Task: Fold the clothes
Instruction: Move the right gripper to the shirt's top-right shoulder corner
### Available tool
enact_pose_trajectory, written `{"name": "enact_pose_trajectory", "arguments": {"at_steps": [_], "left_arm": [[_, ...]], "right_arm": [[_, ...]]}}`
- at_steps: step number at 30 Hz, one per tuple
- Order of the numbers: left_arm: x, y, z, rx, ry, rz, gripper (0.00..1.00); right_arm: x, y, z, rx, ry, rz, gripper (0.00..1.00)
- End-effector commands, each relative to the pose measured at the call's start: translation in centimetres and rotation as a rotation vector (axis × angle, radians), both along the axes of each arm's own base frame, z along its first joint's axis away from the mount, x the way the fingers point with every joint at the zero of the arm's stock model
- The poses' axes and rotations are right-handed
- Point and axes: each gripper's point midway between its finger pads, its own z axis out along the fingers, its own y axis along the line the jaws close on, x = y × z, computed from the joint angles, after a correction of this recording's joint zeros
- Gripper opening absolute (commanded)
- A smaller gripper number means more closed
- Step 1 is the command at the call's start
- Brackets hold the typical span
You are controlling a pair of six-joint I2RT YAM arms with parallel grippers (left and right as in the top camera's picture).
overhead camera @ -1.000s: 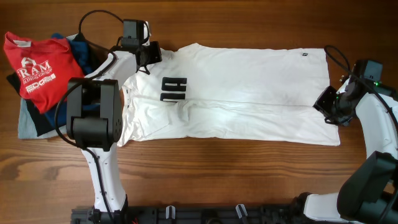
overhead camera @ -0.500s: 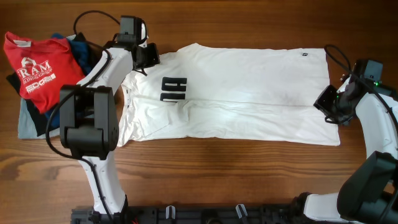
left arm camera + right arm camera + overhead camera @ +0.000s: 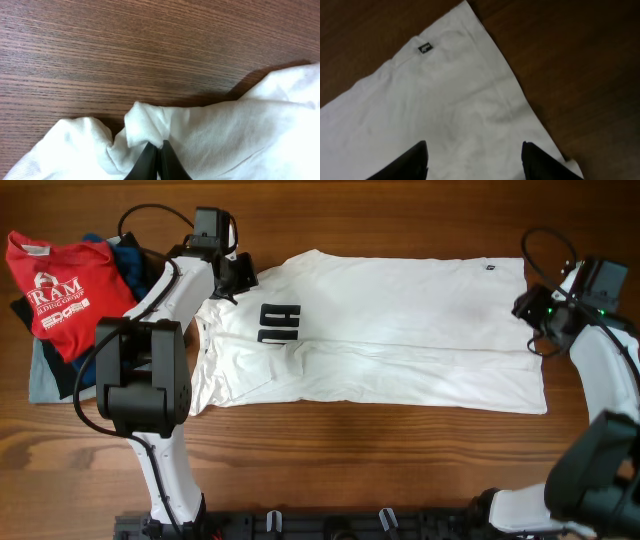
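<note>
The white short-sleeved cotton T-shirt (image 3: 400, 320) lies spread across the middle of the brown wooden table (image 3: 350, 460), its length running left to right. Part of the large black lettering (image 3: 280, 325) shows near its left end. A long crease runs along the cloth, and the near-left part is rumpled. A small black label (image 3: 424, 48) sits close to the far-right corner.

The left gripper (image 3: 160, 159) is at the T-shirt's far-left corner. Its 2 fingers are pressed together on a bunched fold of the white cloth, which puckers right at the tips, with bare wood beyond it.

The right gripper (image 3: 476, 162) hangs over the right edge of the T-shirt, toward the far corner. Its jaws stand wide apart with nothing between them, and the flat hem shows in the gap. The tips do not touch the cloth.

At the left end of the table, beyond the left arm, a red T-shirt with white lettering (image 3: 60, 290) lies on top of a pile of dark blue and grey garments (image 3: 125, 260).
</note>
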Motion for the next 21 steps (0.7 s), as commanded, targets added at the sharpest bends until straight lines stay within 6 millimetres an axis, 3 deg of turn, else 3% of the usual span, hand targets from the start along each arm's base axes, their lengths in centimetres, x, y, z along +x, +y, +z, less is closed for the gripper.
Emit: {"name": "enact_pose_trajectory", "arguments": {"at_steps": [1,11,16,21], "left_arm": [[-0.2,-0.4,0.8,-0.018,-0.007,-0.002,0.04],[-0.8,-0.3,0.5,-0.014,0.022,-0.001,0.04],[-0.9,-0.3,0.5,-0.014,0.024,-0.001,0.04],[-0.8,-0.3,0.6,-0.014,0.02,-0.001,0.04]], "right_arm": [[2.7,-0.3,-2.7,-0.002,-0.02,0.046,0.66],[9.8,-2.7,-5.8,-0.057,-0.152,0.062,0.68],[11.4,-3.0,-8.1,-0.058,-0.189,0.052,0.68],[12.6,-2.2,-8.7,-0.082,-0.224,0.084,0.68]]}}
